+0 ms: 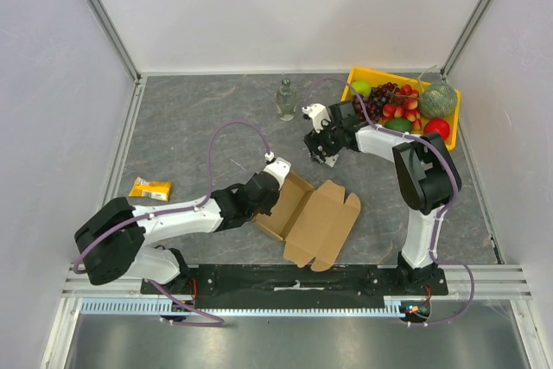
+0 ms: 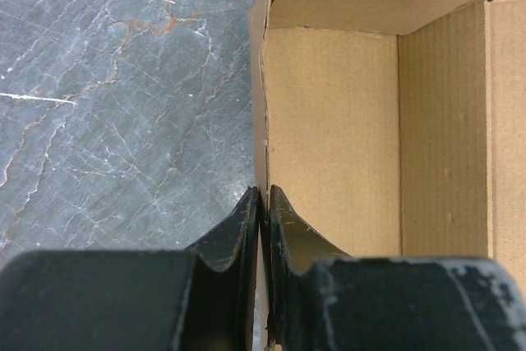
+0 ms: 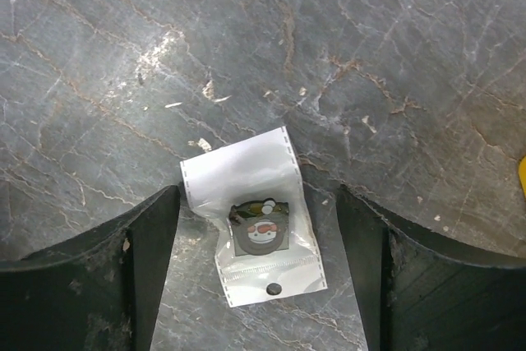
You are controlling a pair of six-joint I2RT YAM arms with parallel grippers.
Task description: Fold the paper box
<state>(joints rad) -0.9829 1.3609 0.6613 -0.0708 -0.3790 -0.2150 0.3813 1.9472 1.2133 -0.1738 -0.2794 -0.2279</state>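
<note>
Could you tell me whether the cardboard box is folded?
Partly: the brown corrugated cardboard box has raised walls; its lid lies open.

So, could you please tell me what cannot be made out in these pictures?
Top view: the small clear plastic packet is hidden beneath the right claw.
Left wrist view: the brown corrugated cardboard box is cut off by the right edge; the left claw covers part of its gripped wall.
Top view: print on the flat yellow packet is too small to read.

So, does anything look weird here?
Yes: the right jaws hang open over a little clear bag with a cartoon badge inside, not the box, whose wall the left jaws pinch.
</note>
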